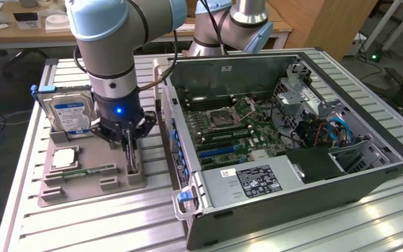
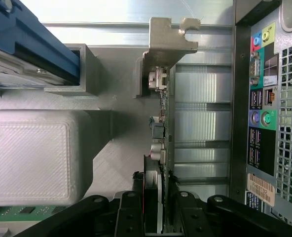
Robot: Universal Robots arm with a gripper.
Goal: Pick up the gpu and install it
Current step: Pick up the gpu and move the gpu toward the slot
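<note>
One claw [image 1: 130,157] clamped on the gpu [image 1: 133,170] top edge
It's parked on edge in a slot at the grey tray's [image 1: 75,197] edge nearest the open pc case [image 1: 272,226], presumably so a straight-down grab works.

table [image 1: 82,226]: slatted metal | on it: grey tray [image 1: 75,191], open PC case [image 1: 293,210]
</note>
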